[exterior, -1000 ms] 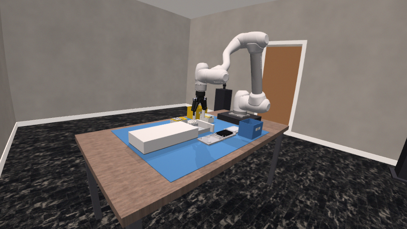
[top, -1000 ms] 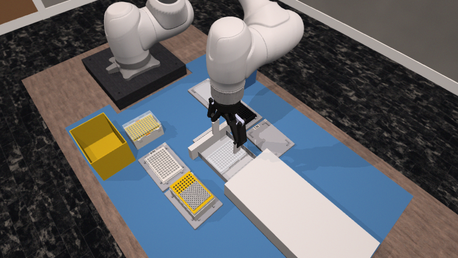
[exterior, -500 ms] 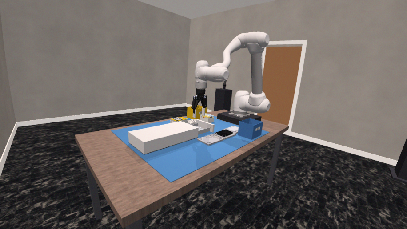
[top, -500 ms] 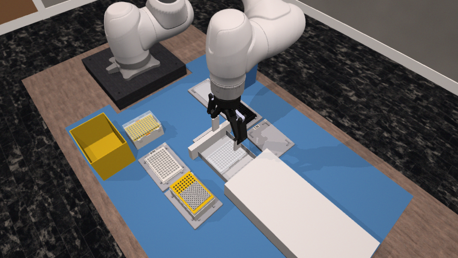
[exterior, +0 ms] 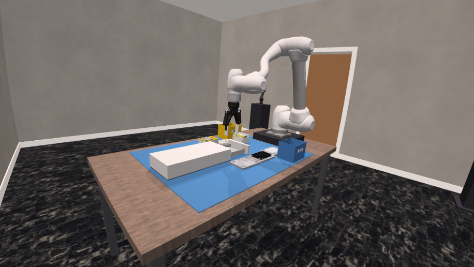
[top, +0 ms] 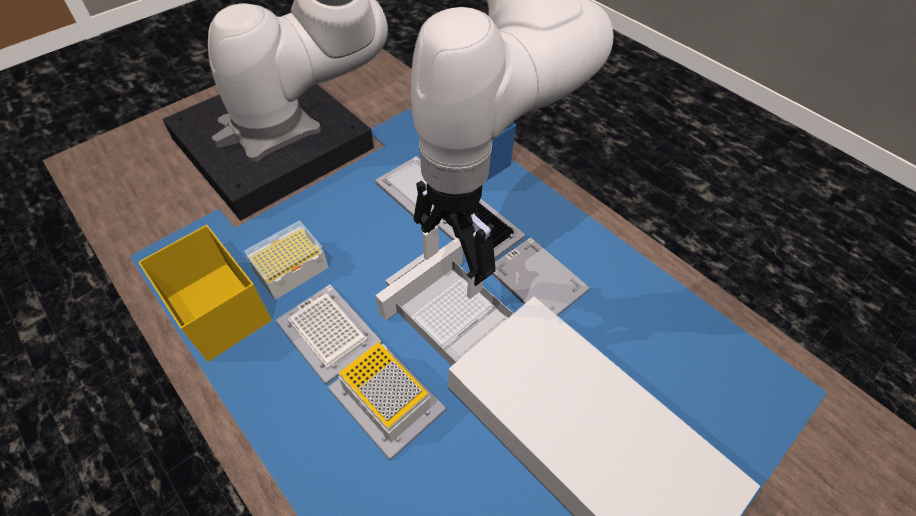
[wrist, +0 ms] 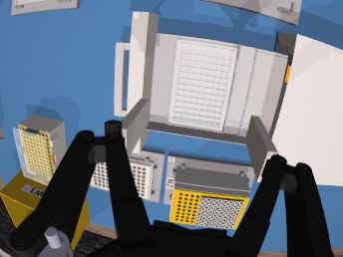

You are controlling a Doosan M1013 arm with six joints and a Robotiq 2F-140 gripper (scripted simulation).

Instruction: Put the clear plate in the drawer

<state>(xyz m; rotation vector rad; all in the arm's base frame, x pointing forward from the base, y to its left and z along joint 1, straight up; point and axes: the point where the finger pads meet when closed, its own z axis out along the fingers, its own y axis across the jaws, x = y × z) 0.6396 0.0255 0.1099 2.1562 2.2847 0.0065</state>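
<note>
- Cooler CD (top: 596, 410): long white housing, nearest in top view, on the blue mat (top: 673, 346). Amber lamp (wrist: 287, 75) shows lit on its front in wrist view.
- Drawer (top: 488, 325) pulled out toward arm base; bar handle (top: 410, 264) on the far end.
- Clear plate (top: 450, 310) lies flat in the drawer, right way up, no lid, in the place nearer the handle; long side across the drawer. Place by the housing looks bare.
- Gripper (top: 452, 259) hangs above the drawer's handle end, pointing down, fingers apart w/ nothing between them; not touching plate or drawer.
- Nest N1 (top: 542, 275), just beside the drawer on the far-right side: grey base, no plate on it.
- Black plate (top: 496, 225) on next nest along, partly hidden by gripper; a pale plate (top: 405, 180) beyond that.
- Left of drawer: yellow-framed rack (top: 383, 385), white well plate (top: 326, 327), tip box (top: 285, 257) w/ clear lid on.
- Yellow bin (top: 205, 291) at mat's left edge; blue bin (exterior: 292, 149) by arm base, seen in exterior view.
- Arm base plate (top: 192, 128), black, at far end of the table (top: 96, 192).
</note>
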